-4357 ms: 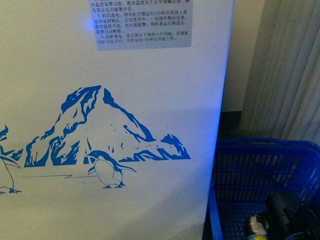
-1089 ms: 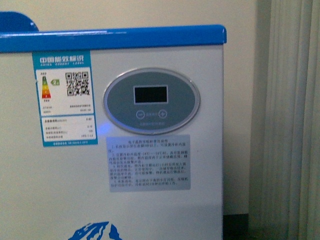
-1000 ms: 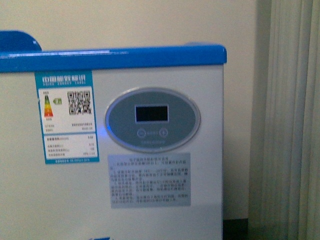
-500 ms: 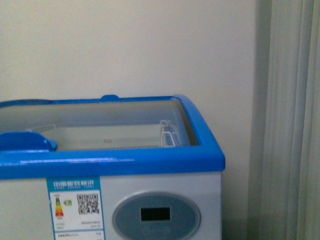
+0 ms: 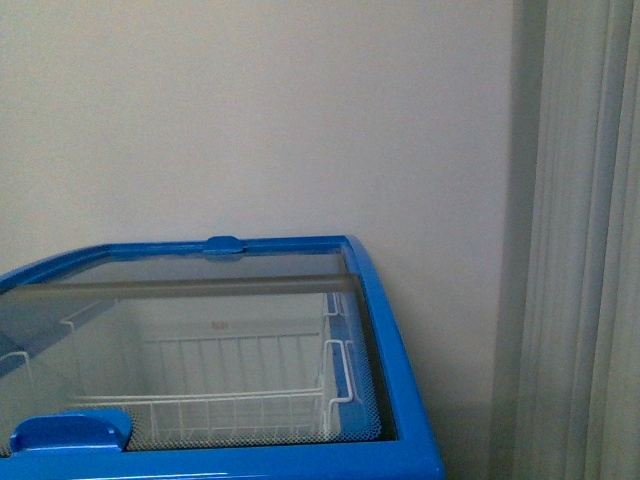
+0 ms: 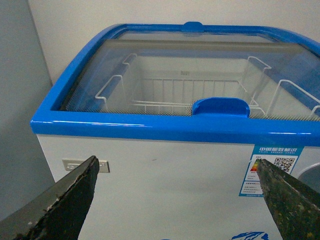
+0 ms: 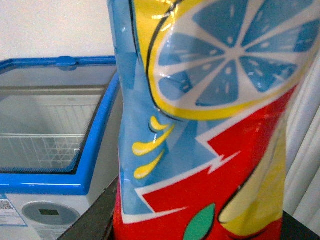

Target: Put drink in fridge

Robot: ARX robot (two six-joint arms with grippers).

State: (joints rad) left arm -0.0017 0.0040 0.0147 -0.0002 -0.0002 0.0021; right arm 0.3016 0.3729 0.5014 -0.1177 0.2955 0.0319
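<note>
1. The fridge (image 5: 386, 330) fills the lower left of the front view. It has a blue rim round its top, and a curved glass lid (image 5: 150, 300) lies over the opening.
2. Through the glass a white wire basket (image 5: 240, 385) hangs inside the fridge at its right end. It looks bare.
3. A blue handle (image 5: 70, 432) sits on the lid at the fridge's front edge.
4. Behind the fridge is a plain pale wall (image 5: 260, 120). A pale curtain (image 5: 585, 250) hangs to the right of the fridge.
5. The left pincer (image 6: 176, 162) is released. Its two dark fingers (image 6: 65, 200) stand wide apart with nothing between them, level with the fridge's white front just below the blue rim (image 6: 150, 126).
6. In the left wrist view a blue energy label (image 6: 272, 170) is stuck on the fridge's front, under the rim.
7. The right pincer (image 7: 197, 227) grasps the drink (image 7: 200, 100), with a dark finger showing on each side of the bottle's lower part.
8. The drink is upright and outside the fridge (image 7: 102, 120), in front of its right corner. Only its label can be seen: blue with a yellow-rimmed citrus slice, a red jagged band and a green leaf.
9. Beside the drink in that view, the fridge's oval grey control panel (image 7: 50, 214) shows on its front below the rim.
</note>
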